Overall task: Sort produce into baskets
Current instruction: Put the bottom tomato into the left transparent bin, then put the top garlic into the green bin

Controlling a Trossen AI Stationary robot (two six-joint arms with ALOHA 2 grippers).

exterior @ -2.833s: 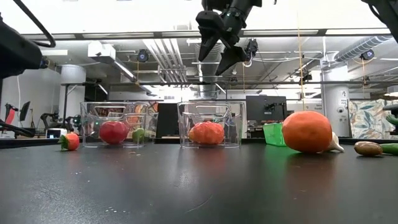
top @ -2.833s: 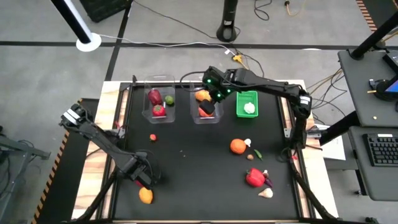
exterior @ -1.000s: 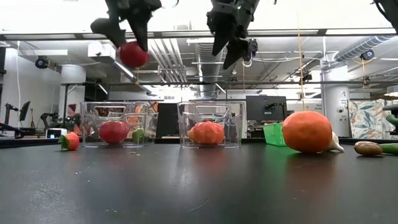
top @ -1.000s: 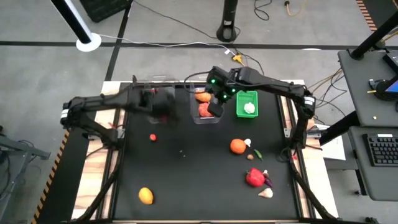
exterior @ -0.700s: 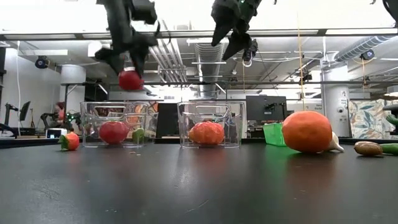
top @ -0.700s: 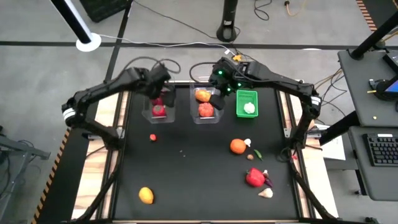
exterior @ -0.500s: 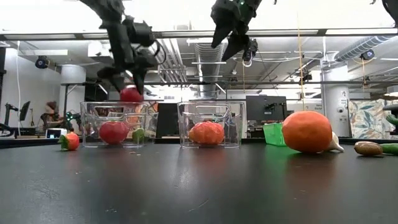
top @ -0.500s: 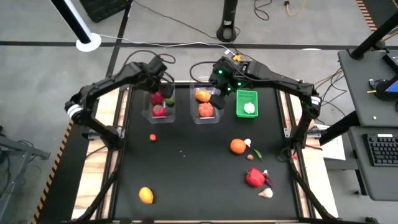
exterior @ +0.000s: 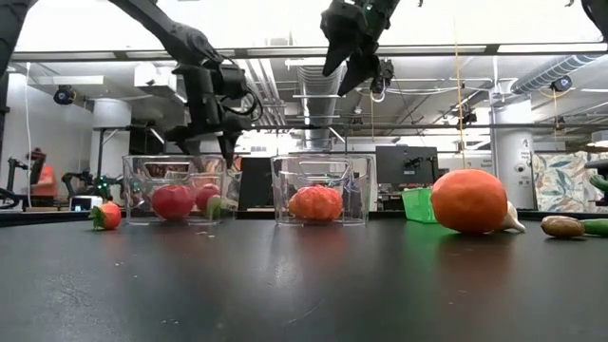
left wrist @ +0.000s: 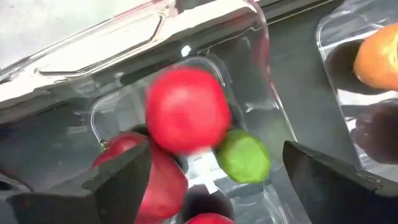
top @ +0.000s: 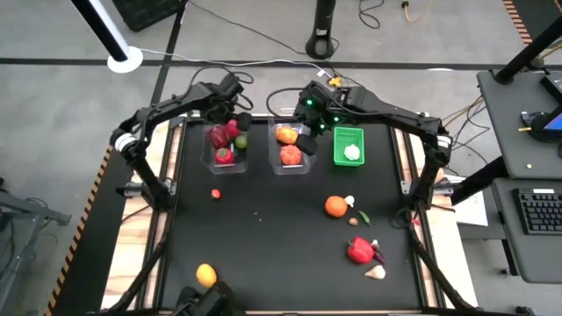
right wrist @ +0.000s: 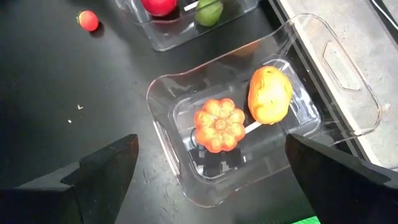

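My left gripper (top: 235, 119) hangs open just above the left clear tub (top: 211, 165), at its far end. Below its fingers a round red fruit (left wrist: 186, 111) is inside the tub, blurred, beside a lime green piece (left wrist: 244, 157) and other red pieces (top: 224, 155). My right gripper (top: 306, 140) stands open, high over the middle clear tub (top: 274, 167), which holds an orange ribbed piece (right wrist: 219, 124) and a yellow-orange piece (right wrist: 269, 94). A white piece (top: 352, 152) lies in the green basket (top: 349, 134).
Loose produce lies on the black table: a small red piece (top: 216, 193), an orange (top: 335, 205), a red pepper (top: 359, 250), a white garlic-like piece (top: 375, 272) and a yellow-orange fruit (top: 205, 276) near the front edge.
My left gripper has carried the round red fruit toward the table's far edge, come down over the left tub and opened. The fruit has left the fingers and dropped into the tub among the other pieces.
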